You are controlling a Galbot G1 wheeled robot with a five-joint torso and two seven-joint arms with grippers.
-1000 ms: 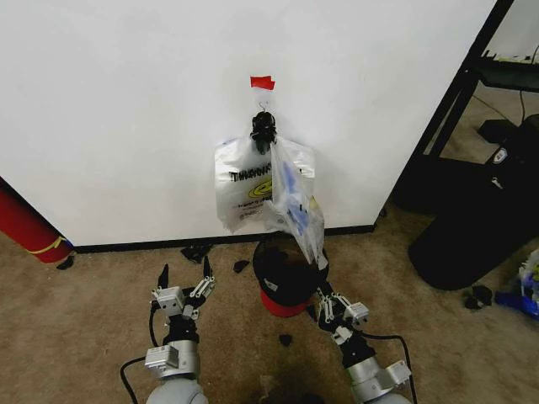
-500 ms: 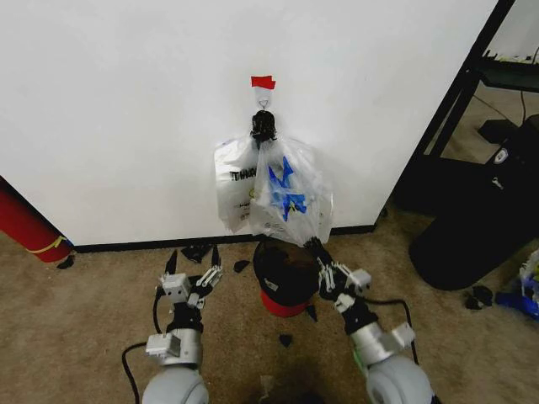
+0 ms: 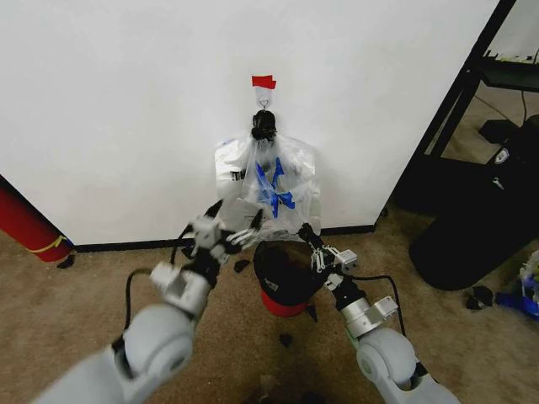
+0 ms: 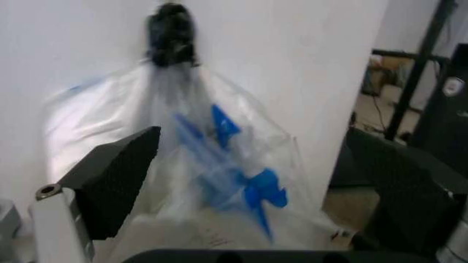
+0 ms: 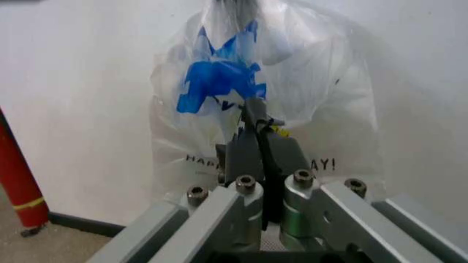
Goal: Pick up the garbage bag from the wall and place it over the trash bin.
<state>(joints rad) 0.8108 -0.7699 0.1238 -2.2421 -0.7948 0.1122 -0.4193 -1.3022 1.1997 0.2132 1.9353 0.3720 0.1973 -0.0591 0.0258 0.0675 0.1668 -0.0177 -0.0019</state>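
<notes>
garbage bag [image 4: 212, 164] blurred, print [image 5: 260, 161] partly hidden

You faced a plain white wall [image 3: 126, 109] with a black baseboard [image 3: 126, 246] running along worn tan carpet [image 3: 76, 311]. A red cylinder with a yellow band [image 3: 25, 225] leaned at the left edge. To your right stood a black metal shelf frame [image 3: 472, 76] and a bulky black bin [image 3: 480, 210].

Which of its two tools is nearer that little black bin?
Right. The right tool sits at the trash bin's rim, shut on the garbage bag; the left tool is off to the side, open.
</notes>
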